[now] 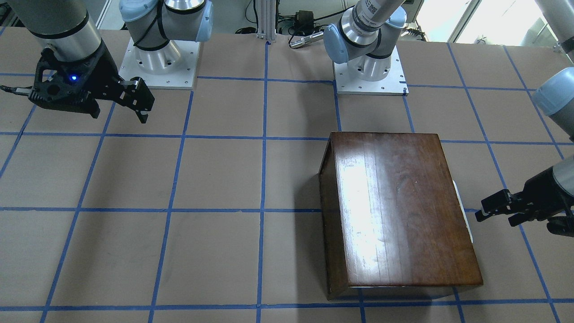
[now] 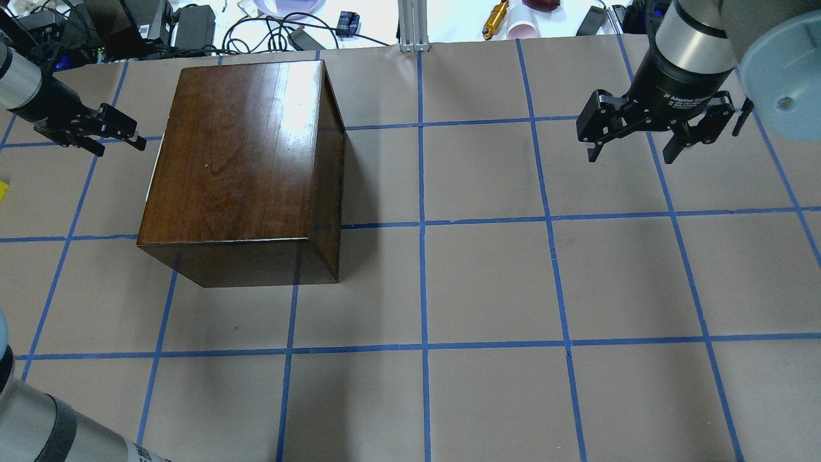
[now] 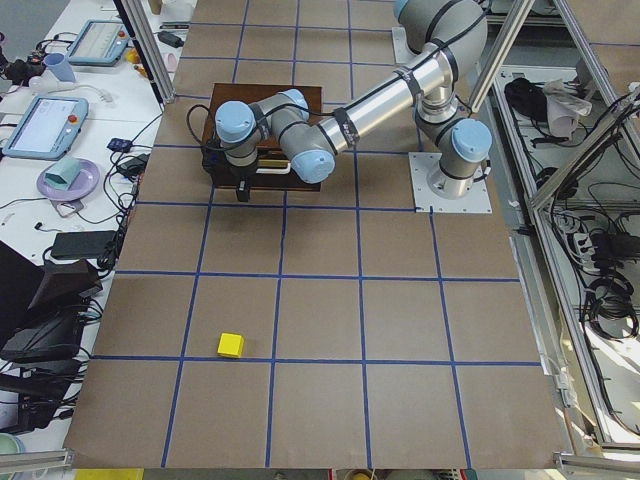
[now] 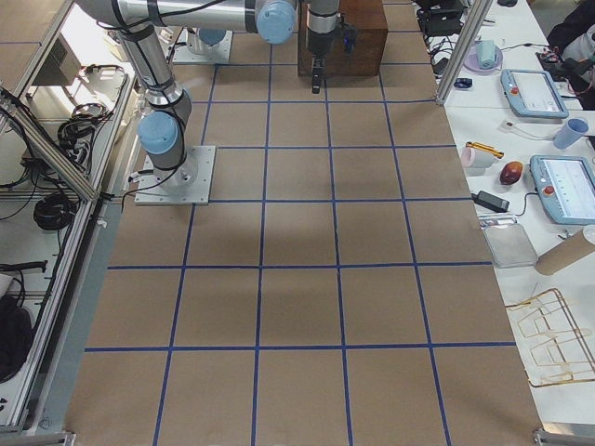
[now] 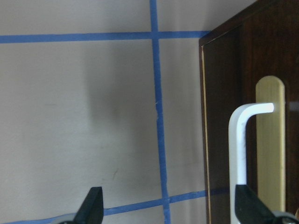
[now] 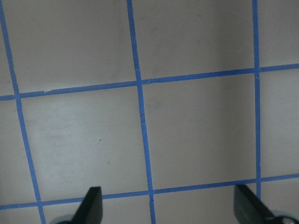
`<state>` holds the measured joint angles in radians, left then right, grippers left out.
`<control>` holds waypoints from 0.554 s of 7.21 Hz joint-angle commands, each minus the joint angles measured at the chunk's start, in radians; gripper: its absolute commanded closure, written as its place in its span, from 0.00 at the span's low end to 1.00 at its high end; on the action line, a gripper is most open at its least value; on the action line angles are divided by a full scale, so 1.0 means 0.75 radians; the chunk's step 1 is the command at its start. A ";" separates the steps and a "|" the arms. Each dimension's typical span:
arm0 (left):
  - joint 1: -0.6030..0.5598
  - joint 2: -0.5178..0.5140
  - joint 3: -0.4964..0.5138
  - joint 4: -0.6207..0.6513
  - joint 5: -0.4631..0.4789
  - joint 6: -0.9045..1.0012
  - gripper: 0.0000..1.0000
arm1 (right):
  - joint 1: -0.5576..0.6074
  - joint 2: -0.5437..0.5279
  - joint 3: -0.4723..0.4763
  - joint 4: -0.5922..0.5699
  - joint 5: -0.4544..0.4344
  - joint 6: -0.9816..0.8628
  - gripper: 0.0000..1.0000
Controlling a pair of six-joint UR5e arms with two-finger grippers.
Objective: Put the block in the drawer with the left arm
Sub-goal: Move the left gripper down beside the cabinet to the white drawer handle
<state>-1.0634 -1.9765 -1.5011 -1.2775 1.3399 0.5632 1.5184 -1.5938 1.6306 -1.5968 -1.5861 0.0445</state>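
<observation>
The block [image 3: 231, 345], a small yellow cube, lies on the table far from the box; in the overhead view only a sliver of the block [image 2: 2, 189] shows at the left edge. The drawer is shut inside the glossy dark-brown box [image 2: 237, 160]. The drawer's front [image 5: 224, 116] and its pale pull [image 5: 243, 149] show in the left wrist view. My left gripper [image 2: 122, 138] is open and empty, level with the drawer front and close to the pull; it also shows in the front view [image 1: 486, 211]. My right gripper [image 2: 632, 151] is open and empty, well away from the box.
The table is brown paper with a blue tape grid [image 2: 423, 224]. Both arm bases [image 1: 370, 67] stand on white plates at the robot's side. Cables and gear [image 2: 192, 22] lie beyond the far edge.
</observation>
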 commanded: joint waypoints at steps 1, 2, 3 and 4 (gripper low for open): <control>-0.006 -0.009 -0.007 -0.027 -0.023 -0.004 0.00 | 0.000 0.000 0.000 0.000 0.000 0.000 0.00; -0.008 -0.009 -0.015 -0.045 -0.023 -0.006 0.00 | 0.000 0.000 0.000 0.000 0.000 0.000 0.00; -0.008 -0.009 -0.039 -0.047 -0.021 -0.008 0.00 | 0.000 0.000 0.000 0.000 0.000 0.000 0.00; -0.008 -0.009 -0.052 -0.047 -0.021 -0.010 0.00 | 0.000 0.000 0.000 0.000 0.000 0.000 0.00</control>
<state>-1.0687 -1.9832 -1.5262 -1.3100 1.3236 0.5572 1.5186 -1.5938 1.6306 -1.5969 -1.5861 0.0445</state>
